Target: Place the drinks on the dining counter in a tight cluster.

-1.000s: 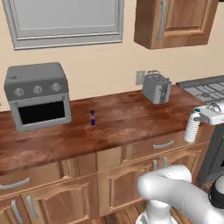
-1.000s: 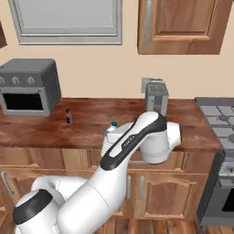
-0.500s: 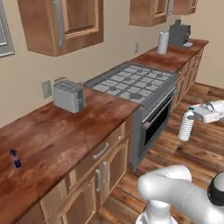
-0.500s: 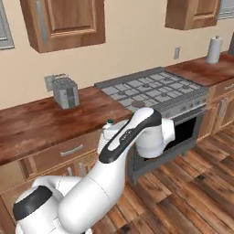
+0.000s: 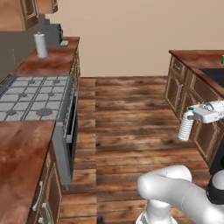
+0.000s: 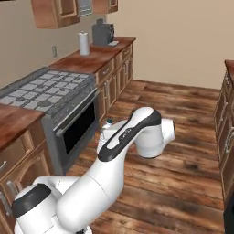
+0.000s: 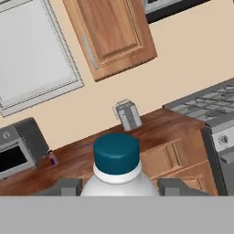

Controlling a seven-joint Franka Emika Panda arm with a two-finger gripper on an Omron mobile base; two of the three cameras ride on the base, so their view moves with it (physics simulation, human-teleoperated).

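- Off the right edge of the left base view, the gripper [image 5: 195, 114] is clamped on the water bottle [image 5: 185, 127], which hangs upright in the air over the wood floor [image 5: 122, 113], apart from any counter
- Hand view confirms the grip: bottle's dark cap [image 7: 116, 153] sits between the two finger tips [image 7: 68, 186], jaws closed on the body
- Change over the last second: the whole picture has swung from the toaster oven counter, past the stove, to open floor; that's the base turning, not the things moving
- Bottle's place relative to the hand is unchanged across the turn, so the grip looks secure
- Stove [image 5: 30, 94] now lies at left, paper towel roll [image 5: 40, 45] on the far counter corner
- Dark wood top on light cabinets [image 5: 197, 59] is coming in at the right edge; probably the dining counter
- Purple-blue bottle [image 7: 52, 158] stands on the rear counter beside the toaster oven [image 7: 18, 148], not yet fetched
- Judgement: carry leg under way, first drink not yet set down
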